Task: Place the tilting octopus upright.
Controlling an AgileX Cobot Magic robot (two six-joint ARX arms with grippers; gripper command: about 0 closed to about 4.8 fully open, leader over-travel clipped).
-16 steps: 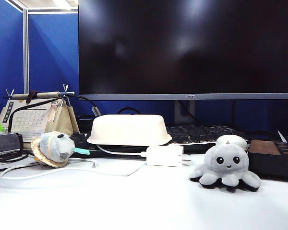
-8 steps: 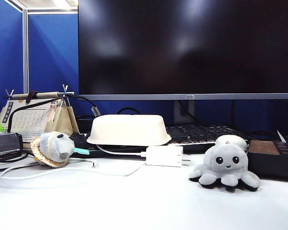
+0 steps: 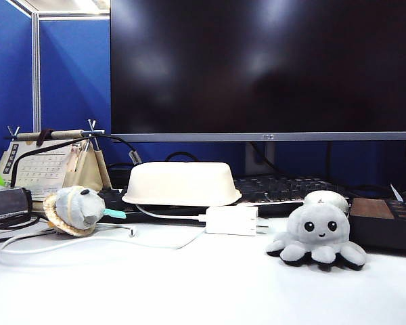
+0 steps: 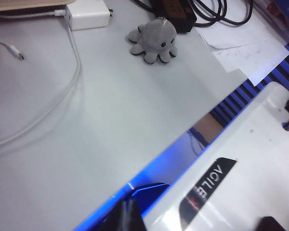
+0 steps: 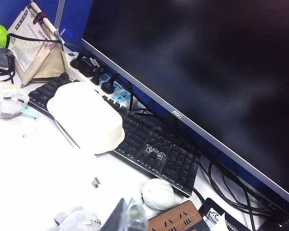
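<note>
The small light-grey octopus [image 3: 318, 233] sits upright on the white desk at the right, face forward, tentacles spread flat. In the left wrist view the octopus [image 4: 153, 36] stands far off across the desk. My left gripper [image 4: 127, 219] shows only as a dark tip beyond the desk's near edge, and its jaws are not readable. My right gripper [image 5: 127, 216] is shut with nothing in it, well above the level of the octopus [image 5: 77, 221], whose keyring shows. Neither gripper appears in the exterior view.
A white charger [image 3: 231, 220] with a loose cable [image 4: 62, 96] lies mid-desk. Behind it stand an upturned white container [image 3: 181, 183], a keyboard [image 3: 284, 189] and a monitor [image 3: 264, 68]. A round plush [image 3: 74, 208] lies at left. A white ball of yarn and a brown-topped box [image 3: 382, 220] flank the octopus.
</note>
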